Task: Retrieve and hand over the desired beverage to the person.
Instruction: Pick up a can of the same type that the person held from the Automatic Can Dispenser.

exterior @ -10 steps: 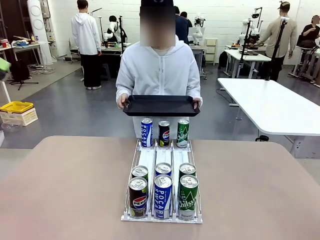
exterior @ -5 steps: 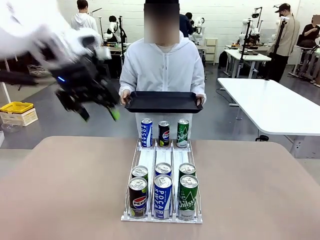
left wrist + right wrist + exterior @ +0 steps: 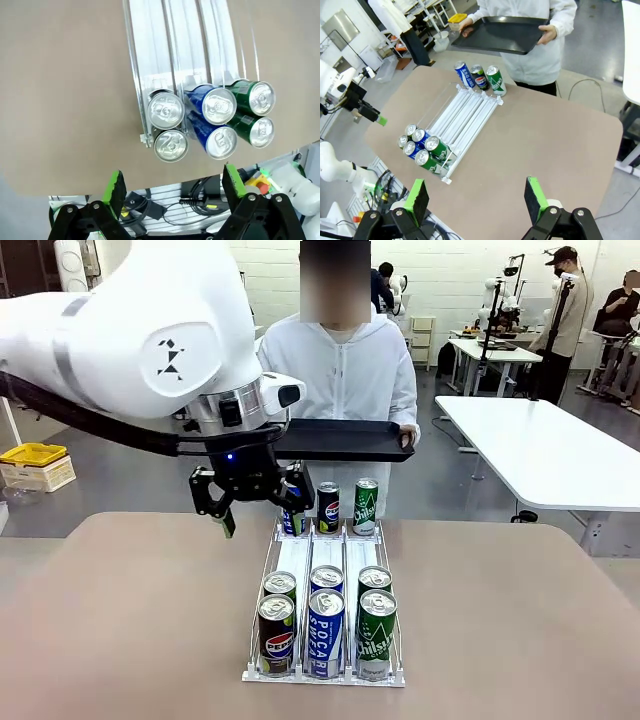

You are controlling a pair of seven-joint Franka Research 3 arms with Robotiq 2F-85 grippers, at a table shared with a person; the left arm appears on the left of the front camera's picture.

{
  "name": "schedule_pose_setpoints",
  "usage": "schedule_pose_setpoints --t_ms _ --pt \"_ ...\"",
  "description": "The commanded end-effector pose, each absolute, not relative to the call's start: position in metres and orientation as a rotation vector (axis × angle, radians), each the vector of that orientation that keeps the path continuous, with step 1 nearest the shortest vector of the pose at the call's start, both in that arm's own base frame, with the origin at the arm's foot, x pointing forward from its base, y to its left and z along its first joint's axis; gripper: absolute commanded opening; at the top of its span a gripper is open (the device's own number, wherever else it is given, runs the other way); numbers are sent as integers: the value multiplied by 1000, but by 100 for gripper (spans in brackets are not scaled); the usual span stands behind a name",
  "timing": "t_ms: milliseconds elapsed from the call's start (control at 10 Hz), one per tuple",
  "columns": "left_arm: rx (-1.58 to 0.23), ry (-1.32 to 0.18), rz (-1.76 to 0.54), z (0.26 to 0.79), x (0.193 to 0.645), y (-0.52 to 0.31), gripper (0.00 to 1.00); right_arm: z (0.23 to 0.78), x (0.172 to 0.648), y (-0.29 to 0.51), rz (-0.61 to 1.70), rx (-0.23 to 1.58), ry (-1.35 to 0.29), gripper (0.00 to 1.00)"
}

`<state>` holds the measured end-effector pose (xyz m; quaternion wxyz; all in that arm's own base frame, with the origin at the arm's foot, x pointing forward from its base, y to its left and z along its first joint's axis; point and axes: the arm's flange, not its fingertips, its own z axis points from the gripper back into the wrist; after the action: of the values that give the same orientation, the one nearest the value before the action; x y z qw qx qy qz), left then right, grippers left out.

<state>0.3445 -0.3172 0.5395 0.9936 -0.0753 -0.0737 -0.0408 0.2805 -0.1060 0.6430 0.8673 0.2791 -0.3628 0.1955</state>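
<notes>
A white rack (image 3: 298, 558) on the table holds cans: a dark Pepsi (image 3: 276, 635), a blue Pocari (image 3: 325, 632) and a green can (image 3: 377, 635) in front, three more right behind them. Three others stand at the far end, the Pepsi (image 3: 328, 507) and green can (image 3: 366, 506) in plain sight. My left gripper (image 3: 258, 510) hangs open and empty above the rack's far left corner. From the left wrist, that gripper (image 3: 174, 182) looks down on the near cans (image 3: 218, 105). My right gripper (image 3: 476, 199) is open high over the table. The person (image 3: 345, 370) holds a black tray (image 3: 350, 440).
The tan table (image 3: 520, 620) is bare on both sides of the rack. In the right wrist view the rack (image 3: 465, 117) runs diagonally, and the person's tray (image 3: 502, 34) is beyond the far edge. Other tables and people stand farther back.
My left arm has swung in from the upper left and come down over the rack's far left end. The person has shifted slightly to the right with the tray.
</notes>
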Motion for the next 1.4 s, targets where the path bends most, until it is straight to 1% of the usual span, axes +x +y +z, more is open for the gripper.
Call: schedule_pose_setpoints --t_ms 0,800,900,1000,1300 --pt "-131 -162 -81 537 336 -314 100 642 281 -107 422 596 -763 100" --pt "-131 -162 -81 537 336 -314 100 642 281 -107 422 596 -763 100" --pt "-147 -144 -102 539 341 -316 100 642 281 -107 422 596 -763 100" --pt "-156 -122 -124 532 335 -333 100 642 281 -107 422 596 -763 100" --pt "-130 -164 -112 523 320 -363 100 642 281 -107 422 596 -763 100"
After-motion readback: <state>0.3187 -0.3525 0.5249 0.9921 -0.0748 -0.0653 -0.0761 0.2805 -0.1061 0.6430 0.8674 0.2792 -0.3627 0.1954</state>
